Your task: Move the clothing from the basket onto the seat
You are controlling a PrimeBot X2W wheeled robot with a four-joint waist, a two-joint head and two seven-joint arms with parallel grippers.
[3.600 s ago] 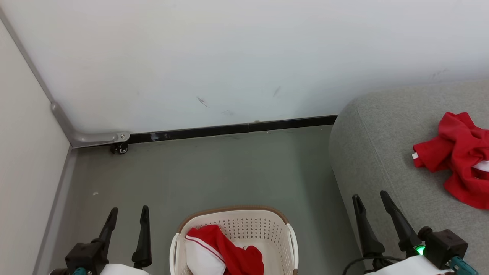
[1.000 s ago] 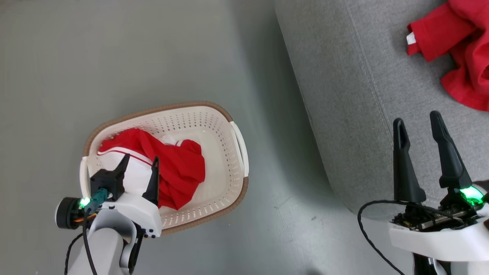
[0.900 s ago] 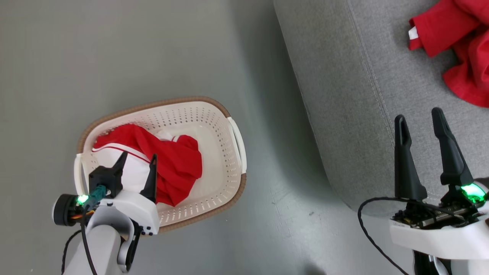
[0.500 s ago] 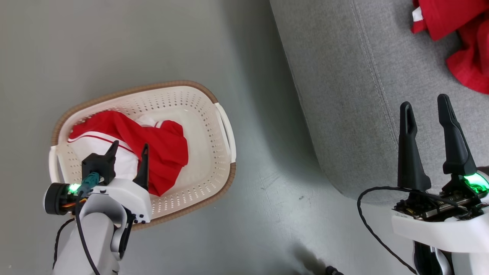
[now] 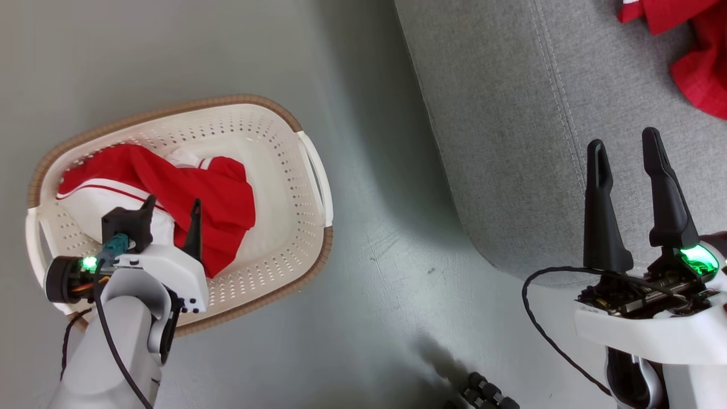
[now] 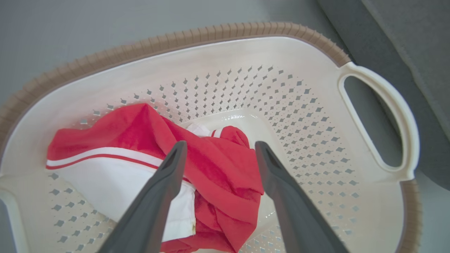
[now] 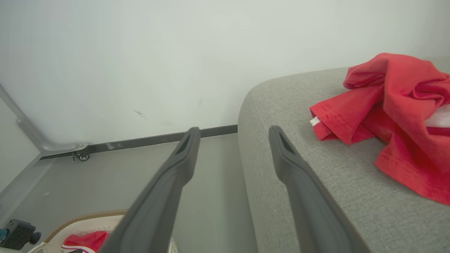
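Left wrist view: left gripper point(image 6: 220, 144) gapes wide, empty, over crumpled red-and-white fabric clothing point(image 6: 218, 170) at 8 o'clock in the cream perforated plastic basket point(image 6: 281, 105); best descend straight and pinch its red fold.

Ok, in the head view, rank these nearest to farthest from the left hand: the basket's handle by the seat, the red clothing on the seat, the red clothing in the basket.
1. Red clothing in the basket: directly under the open left hand.
2. Basket handle: farther right, toward the seat.
3. Red clothing on the seat: far right, top corner.
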